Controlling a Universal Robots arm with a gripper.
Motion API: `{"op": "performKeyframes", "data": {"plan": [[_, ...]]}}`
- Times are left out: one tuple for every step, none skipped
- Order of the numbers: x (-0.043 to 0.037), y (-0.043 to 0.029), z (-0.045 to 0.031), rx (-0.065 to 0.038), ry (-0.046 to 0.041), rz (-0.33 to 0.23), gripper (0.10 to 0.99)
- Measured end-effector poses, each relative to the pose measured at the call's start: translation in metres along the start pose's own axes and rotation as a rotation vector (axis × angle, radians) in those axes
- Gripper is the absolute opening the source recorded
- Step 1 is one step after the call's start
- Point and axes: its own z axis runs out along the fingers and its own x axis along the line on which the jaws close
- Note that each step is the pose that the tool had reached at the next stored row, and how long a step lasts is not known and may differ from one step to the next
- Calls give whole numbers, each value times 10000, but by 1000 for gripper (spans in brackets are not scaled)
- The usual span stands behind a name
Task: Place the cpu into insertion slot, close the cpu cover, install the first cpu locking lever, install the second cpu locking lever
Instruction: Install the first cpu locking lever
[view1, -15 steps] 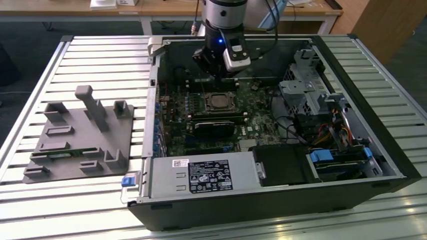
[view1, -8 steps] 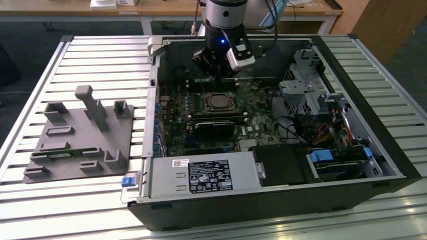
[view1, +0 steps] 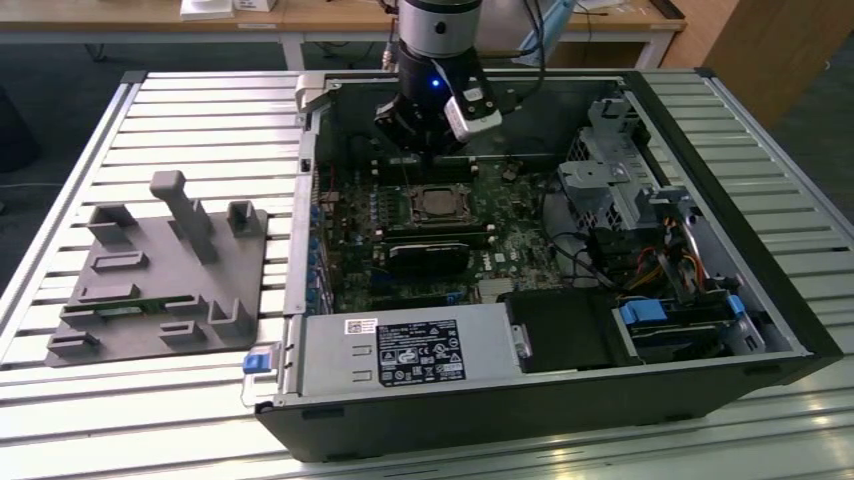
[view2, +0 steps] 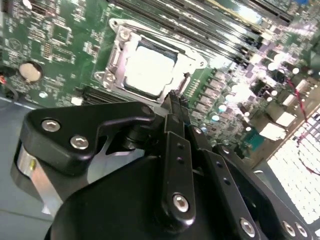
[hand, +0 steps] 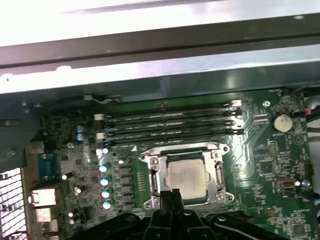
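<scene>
The gripper (hand: 170, 192) sits closest, its two black fingers (hand: 165, 200) pressed together with nothing between them; the tips are at the edge of the cover (hand: 151, 172), and I cannot tell if they touch it; the cover lies flat over the slot (hand: 161, 180); the cpu (hand: 185, 175) rests inside, pale face showing through the window; green board (hand: 260, 165) surrounds it, inside the open computer case (view1: 534, 420).

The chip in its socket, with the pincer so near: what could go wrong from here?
1. The pincer hangs close by the edge of the metal frame around the chip; a small sideways slip might scrape the frame or the chip.
2. Beside the frame, small parts crowd the green board; a push that misses might hit them.
</scene>
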Motion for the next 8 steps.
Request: {"op": "performKeyframes", "data": {"plan": [[3, 0, 1, -3, 0, -62, 106], [3, 0, 1, -2, 5, -217, 106], [3, 0, 0, 0, 11, -394, 106], [4, 0, 0, 1, 15, -560, 106], [7, -1, 1, 0, 13, -627, 106], [24, -3, 1, -2, 4, -645, 106], [48, -6, 1, -4, -10, -649, 106], [74, -9, 1, -4, -22, -652, 106]]}}
